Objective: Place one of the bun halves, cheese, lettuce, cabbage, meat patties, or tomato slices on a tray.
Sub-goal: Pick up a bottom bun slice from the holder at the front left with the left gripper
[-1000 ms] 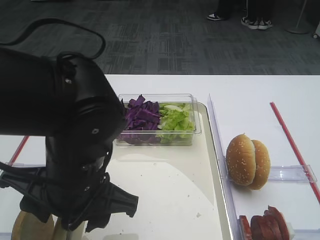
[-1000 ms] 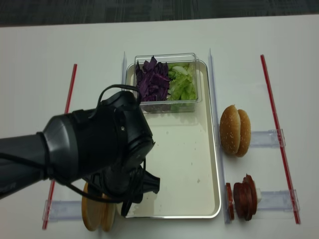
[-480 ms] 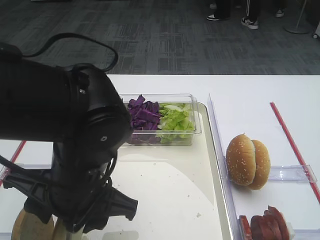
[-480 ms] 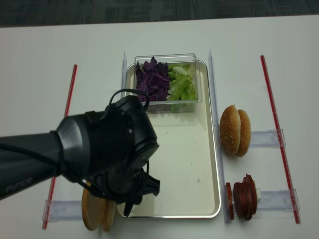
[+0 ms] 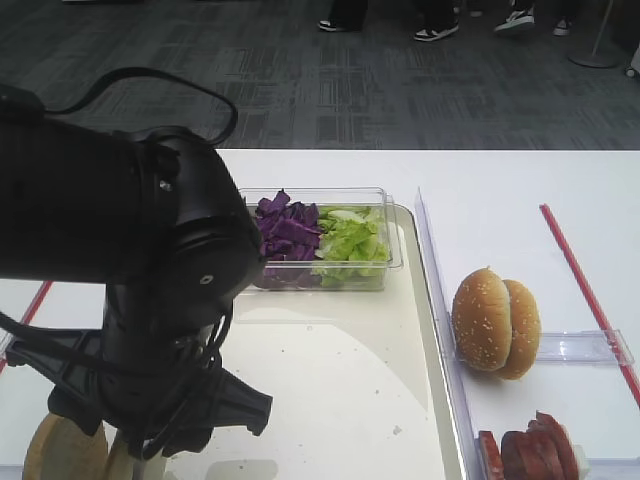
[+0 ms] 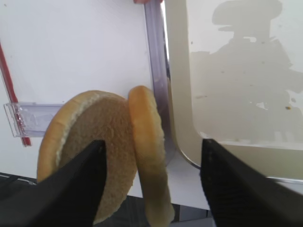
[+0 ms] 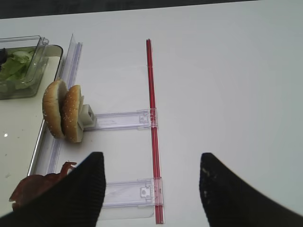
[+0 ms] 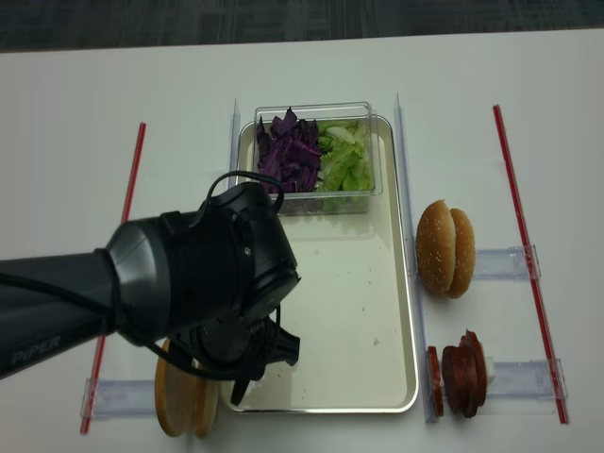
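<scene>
White worktop (image 8: 75,94) carries the tray (image 8: 410,311); left gripper (image 6: 149,182) hangs over two upright bun halves (image 6: 113,151), fingers (image 6: 75,184) apart, straddling the right-hand one. Right gripper (image 7: 151,189) fingers apart, empty.

Left arm (image 8: 189,283): barely moved since a second ago; its bulk still covers the tray's (image 8: 396,283) near left corner.
Left pincer (image 6: 149,184): lowered over the bun halves (image 6: 118,151); jaws slightly narrower than before, straddling the right-hand standing disc.
Background: feet at far floor edge have moved left.
</scene>
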Motion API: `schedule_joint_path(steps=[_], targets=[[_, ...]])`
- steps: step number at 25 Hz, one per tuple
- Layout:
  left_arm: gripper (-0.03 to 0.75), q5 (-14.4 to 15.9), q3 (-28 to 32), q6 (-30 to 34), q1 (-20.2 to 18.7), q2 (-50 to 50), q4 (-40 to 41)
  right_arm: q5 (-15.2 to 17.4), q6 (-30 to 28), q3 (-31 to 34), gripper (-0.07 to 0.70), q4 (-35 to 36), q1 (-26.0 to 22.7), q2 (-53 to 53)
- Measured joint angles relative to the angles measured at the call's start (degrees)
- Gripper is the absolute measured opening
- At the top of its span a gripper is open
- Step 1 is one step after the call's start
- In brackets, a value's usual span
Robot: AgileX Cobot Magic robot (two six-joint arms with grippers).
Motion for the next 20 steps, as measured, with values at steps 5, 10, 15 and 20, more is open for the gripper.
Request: schedule_joint_path(steps=[5,10,15,20], targets=[[0.415,-0.10,-0.02,0.00,0.00,0.00,-0.11,0.00,0.00,0.00,0.463,0.00,0.00,0.00],[0.397,-0.10,-0.02,0.00,0.00,0.00,-1.04,0.00,0.00,0.00,0.463,0.00,0.00,0.00],[0.363,-0.10,0.67,0.00,0.00,0.00,-2.04,0.00,0.00,0.00,0.463,0.00,0.00,0.00],[0.343,-0.10,0.67,0.00,0.00,0.00,-2.15,0.00,0.00,0.00,0.463,0.00,0.00,0.00]])
